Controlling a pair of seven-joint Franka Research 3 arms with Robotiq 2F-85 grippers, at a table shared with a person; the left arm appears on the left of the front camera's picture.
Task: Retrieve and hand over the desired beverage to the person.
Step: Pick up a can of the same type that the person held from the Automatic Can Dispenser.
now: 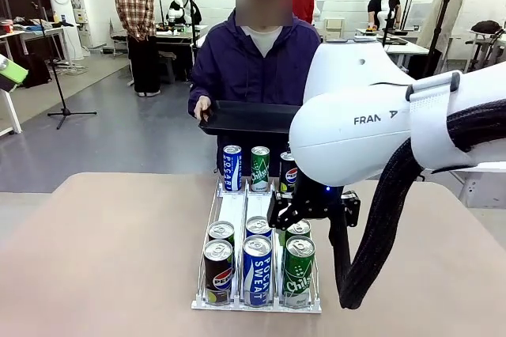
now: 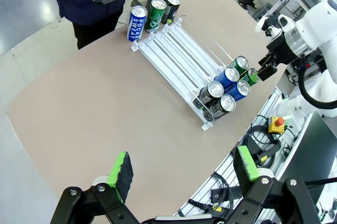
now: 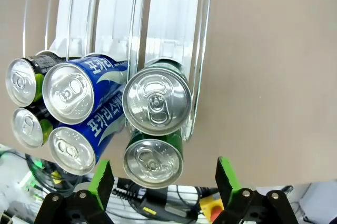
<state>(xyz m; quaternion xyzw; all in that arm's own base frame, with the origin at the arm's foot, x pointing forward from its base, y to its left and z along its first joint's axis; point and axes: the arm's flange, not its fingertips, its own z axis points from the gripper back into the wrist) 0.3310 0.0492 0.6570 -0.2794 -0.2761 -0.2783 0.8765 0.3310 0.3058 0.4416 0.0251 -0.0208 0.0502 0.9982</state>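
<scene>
Green cans (image 3: pixel 157 100) at the near end of the rack's (image 1: pixel 233 210) right lane sit just under the right gripper (image 3: pixel 163 170), fingers spread and empty. I'd drop straight down on one, minding the blue cans (image 3: pixel 79 90) close alongside and the clear rail (image 3: pixel 202 50). Bare table (image 3: pixel 263 77) lies rightward; the person (image 1: pixel 253 60) waits with a tray (image 1: pixel 249 115), left gripper (image 2: pixel 182 166) open-fingered, well away.

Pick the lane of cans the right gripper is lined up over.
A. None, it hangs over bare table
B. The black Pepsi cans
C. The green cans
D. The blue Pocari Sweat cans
C: in the right wrist view the green cans lie straight ahead of the right gripper, between its open fingers, with the blue cans off to one side.
</scene>
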